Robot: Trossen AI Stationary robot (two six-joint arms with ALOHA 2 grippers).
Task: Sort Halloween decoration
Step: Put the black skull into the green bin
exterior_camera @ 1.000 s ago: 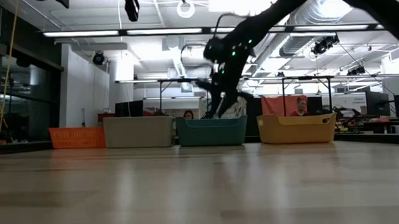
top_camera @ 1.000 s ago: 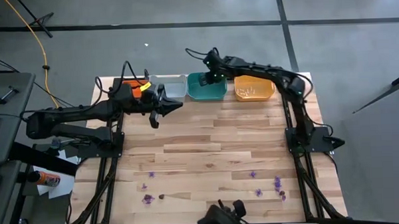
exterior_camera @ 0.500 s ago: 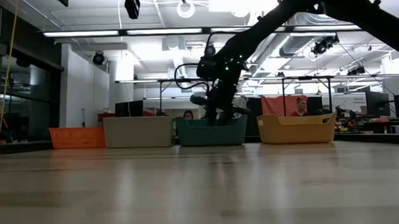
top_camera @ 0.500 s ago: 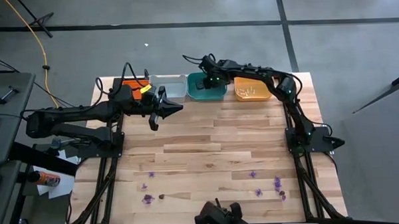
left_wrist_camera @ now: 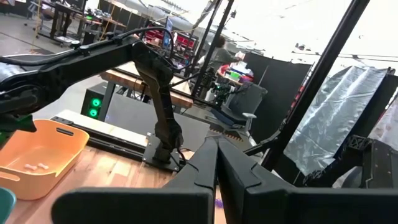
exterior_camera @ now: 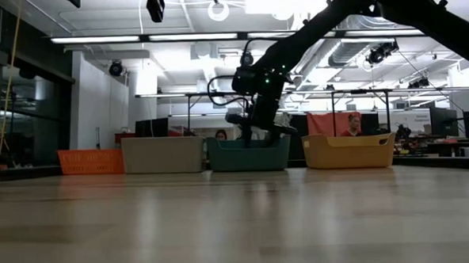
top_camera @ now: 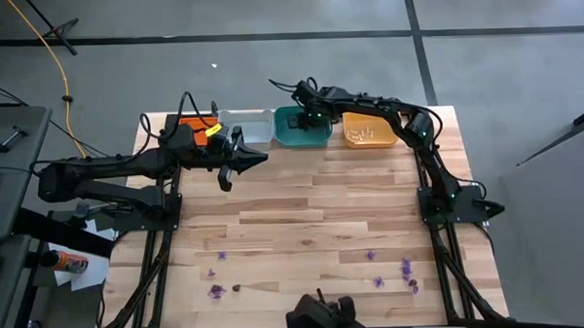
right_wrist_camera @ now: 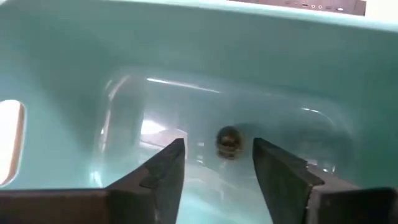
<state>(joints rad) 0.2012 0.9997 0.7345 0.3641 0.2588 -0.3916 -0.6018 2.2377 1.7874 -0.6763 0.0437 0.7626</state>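
Right claw (right_wrist_camera: 214, 165) now parted inside green tray (right_wrist_camera: 74, 56), dark trinket (right_wrist_camera: 228, 141) released; left claw (top_camera: 245, 160) shut, empty.

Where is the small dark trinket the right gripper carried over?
The dark trinket lies inside the green tray, just ahead of the open right gripper; that tray sits between the grey tray and the orange tray.

- A robotics lab or open workshop hall.
- Exposed ceiling ducts (exterior_camera: 372, 18) and strip lights overhead.
- Workbenches (exterior_camera: 360, 102) beyond the right claw (exterior_camera: 257, 130).
- Concrete floor (top_camera: 269, 77) around the tabletop (top_camera: 303, 203).
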